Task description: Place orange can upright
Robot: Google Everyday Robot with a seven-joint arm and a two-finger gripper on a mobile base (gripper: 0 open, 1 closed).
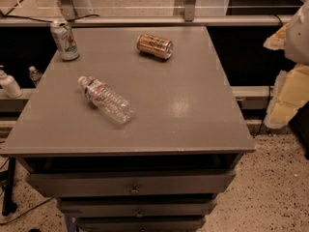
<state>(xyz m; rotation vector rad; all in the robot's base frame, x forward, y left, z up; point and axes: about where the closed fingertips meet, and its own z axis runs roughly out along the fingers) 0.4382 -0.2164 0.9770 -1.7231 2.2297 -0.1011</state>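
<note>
One camera only. It sits high on the front side of the counter and looks down and forward across the top. It is near: the counter fills most of the view. Drawer fronts show below the near edge, a rail runs beyond the far edge, and speckled floor shows lower right. The tool is at the view's right edge, off the counter's right side.
</note>
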